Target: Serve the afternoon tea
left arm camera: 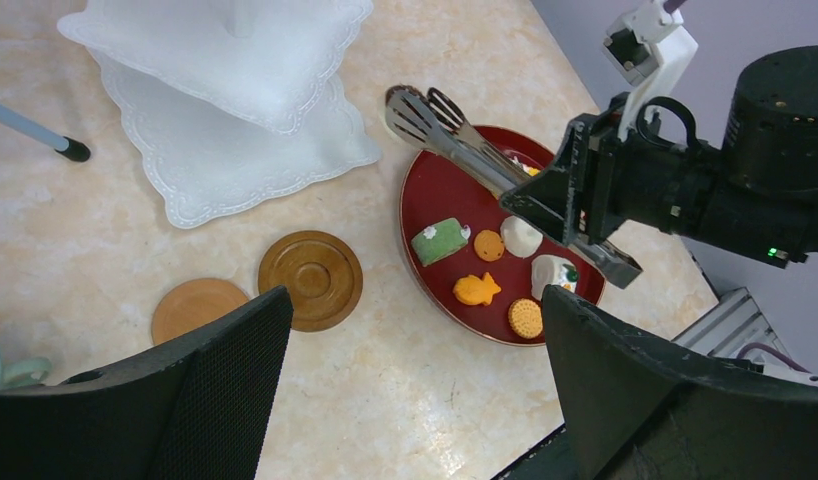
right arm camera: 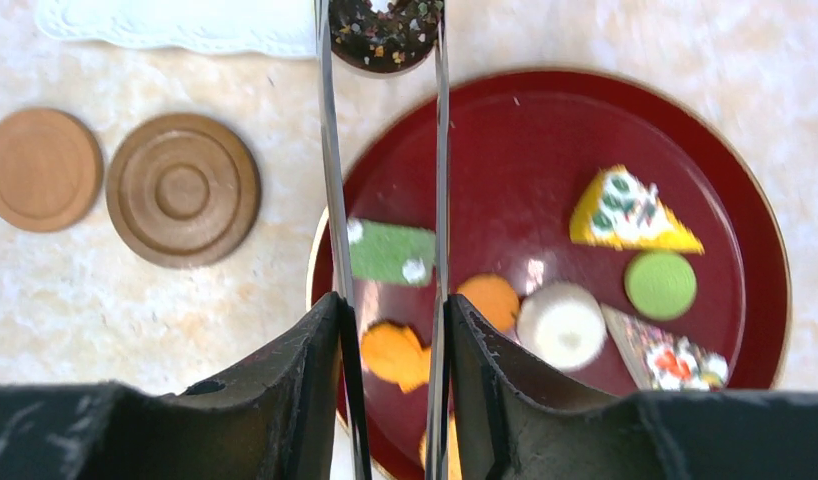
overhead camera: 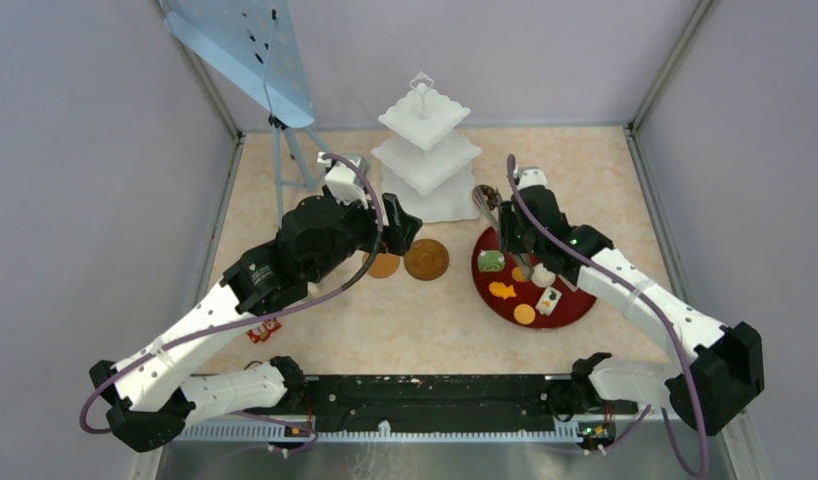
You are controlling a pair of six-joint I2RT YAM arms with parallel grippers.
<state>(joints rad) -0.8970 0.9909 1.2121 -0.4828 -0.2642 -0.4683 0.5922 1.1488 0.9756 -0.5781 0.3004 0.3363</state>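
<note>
Cream marbled tabletop (overhead camera: 405, 320) fills the booth, with a white three-tier stand (overhead camera: 425, 150) at the back. I see the right gripper (right arm camera: 390, 330) clamped on long metal tongs (right arm camera: 330, 180), whose tips pinch a dark chocolate tart (right arm camera: 385, 30) at the far rim of a dark-red round tray (right arm camera: 545, 150). On the tray lie a green cake slice (right arm camera: 390, 252), orange fish (left arm camera: 476, 290), yellow wedge (right arm camera: 630, 212) and green round (right arm camera: 660, 284). The left gripper (left arm camera: 415, 300) hangs empty, fingers wide apart, near two round wooden coasters (overhead camera: 426, 259).
</note>
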